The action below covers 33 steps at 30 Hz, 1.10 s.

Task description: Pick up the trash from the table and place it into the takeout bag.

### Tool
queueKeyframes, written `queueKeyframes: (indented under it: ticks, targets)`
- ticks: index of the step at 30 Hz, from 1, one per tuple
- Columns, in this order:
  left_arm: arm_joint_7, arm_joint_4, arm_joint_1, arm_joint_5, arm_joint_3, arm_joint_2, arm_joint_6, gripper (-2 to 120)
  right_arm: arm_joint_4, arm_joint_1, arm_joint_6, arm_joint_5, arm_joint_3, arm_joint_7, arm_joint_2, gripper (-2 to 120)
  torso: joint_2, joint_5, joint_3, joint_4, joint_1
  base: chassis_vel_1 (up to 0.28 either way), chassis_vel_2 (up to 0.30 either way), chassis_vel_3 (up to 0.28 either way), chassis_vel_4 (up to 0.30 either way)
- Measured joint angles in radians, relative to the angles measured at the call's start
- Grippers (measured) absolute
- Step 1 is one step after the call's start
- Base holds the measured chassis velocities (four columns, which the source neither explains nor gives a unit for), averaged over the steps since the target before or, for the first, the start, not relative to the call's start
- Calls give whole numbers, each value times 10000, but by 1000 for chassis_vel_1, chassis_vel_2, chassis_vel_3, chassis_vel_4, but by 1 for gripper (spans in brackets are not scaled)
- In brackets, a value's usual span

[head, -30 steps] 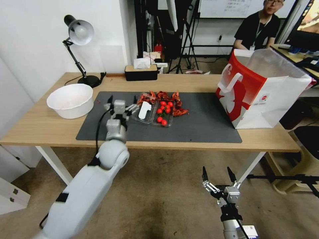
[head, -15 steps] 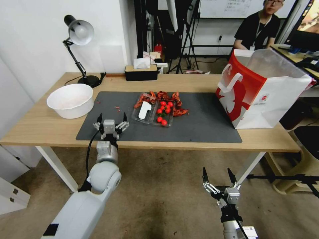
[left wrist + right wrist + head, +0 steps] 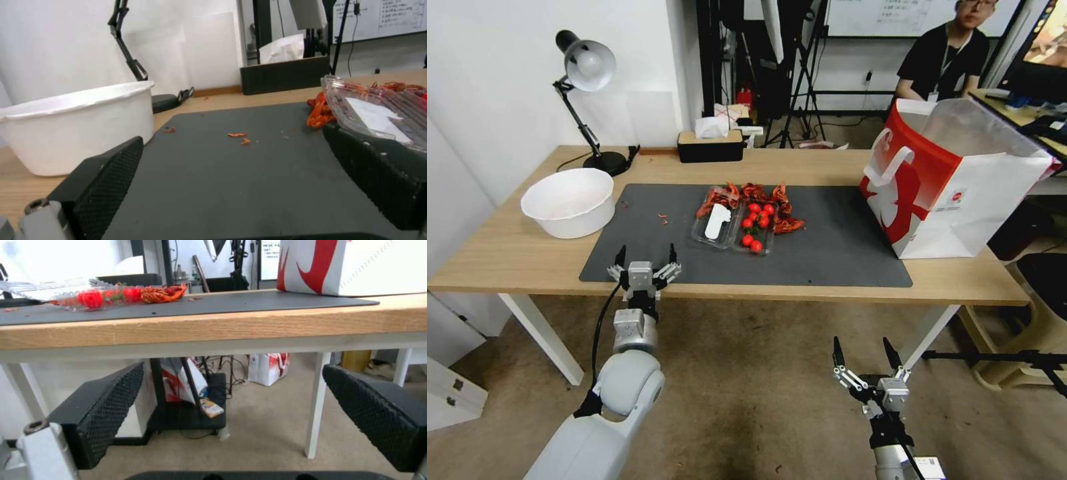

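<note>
Left tool (image 3: 644,261): hanging released, lower left, at the mat's near edge.
Clear tray (image 3: 718,225): resting on the mat near centre frame, held by neither tool.
Right tool (image 3: 864,351): idling released, bottom right.

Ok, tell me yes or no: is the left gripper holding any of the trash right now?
No: the left gripper hangs open and empty at the table's near edge, short of the clear tray.

Takeout bag (image 3: 954,193) red and white panels (small red logo). Mat (image 3: 840,247) dark grey on light-wood table (image 3: 514,257). Bowl (image 3: 568,201) white. Clear tray (image 3: 734,230), red tomatoes (image 3: 755,227), orange-red scraps (image 3: 754,193).
</note>
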Motion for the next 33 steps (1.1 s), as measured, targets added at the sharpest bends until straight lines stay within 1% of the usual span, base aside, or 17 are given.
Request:
queueKeyframes:
  ticks: [13, 20, 22, 23, 24, 26, 28, 29, 30, 31, 32, 33]
  targets:
    - [23, -216, 410, 161, -298, -48, -93, 100, 67, -36, 26, -24, -33, -12, -21, 100, 0, 0, 0, 0, 1, 0, 0, 0, 0]
    - [45, -523, 813, 230, -498, -105, -101, 100, 73, -16, 40, -25, -91, -15, -24, 100, 0, 0, 0, -1, 0, 0, 0, 0, 0]
    - [208, -820, 1337, 431, -766, -218, -191, 100, 113, 14, 41, -26, -121, -21, -45, 100, 0, 0, 0, -1, 0, 0, 0, 0, 0]
    - [208, -820, 1337, 431, -766, -218, -191, 100, 113, 14, 41, -26, -121, -21, -45, 100, 0, 0, 0, -1, 0, 0, 0, 0, 0]
    - [339, -932, 1756, 680, -942, -316, -357, 100, 140, 51, 41, -18, -122, -22, -62, 100, 0, -1, 0, -1, 0, 0, 0, 0, 0]
    - [647, -1069, 2568, 1181, -1297, -575, -917, 100, 158, 158, 37, 31, -120, -22, -65, 100, 0, 0, 0, 2, 0, 0, 0, 0, 0]
    - [697, -1075, 2672, 1229, -1347, -614, -1000, 100, 159, 171, 35, 34, -119, -23, -64, 100, -1, -1, 0, 2, 0, 0, 0, 0, 0]
    - [1107, -1081, 3126, 1337, -1589, -816, -1568, 100, 171, 234, 9, 42, -111, -35, -63, 100, 0, 0, 0, 1, 0, 0, 0, 0, 0]
    - [1369, -1041, 3317, 1399, -1706, -926, -1931, 100, 183, 267, -6, 46, -99, -49, -72, 100, 0, 0, 0, 0, -1, 0, 0, 0, 0]
    - [1369, -1041, 3317, 1399, -1706, -926, -1931, 100, 183, 267, -6, 46, -99, -49, -72, 100, 0, 0, 0, 0, -1, 0, 0, 0, 0]
    - [1657, -967, 3523, 1453, -1810, -1060, -2352, 100, 196, 309, -28, 49, -73, -74, -88, 100, 0, -1, 0, 1, 0, 0, 0, 0, 0]
    - [1802, -943, 3610, 1443, -1844, -1113, -2525, 100, 210, 330, -33, 49, -53, -112, -95, 100, -1, 0, 0, 0, 0, 0, 0, 0, 0]
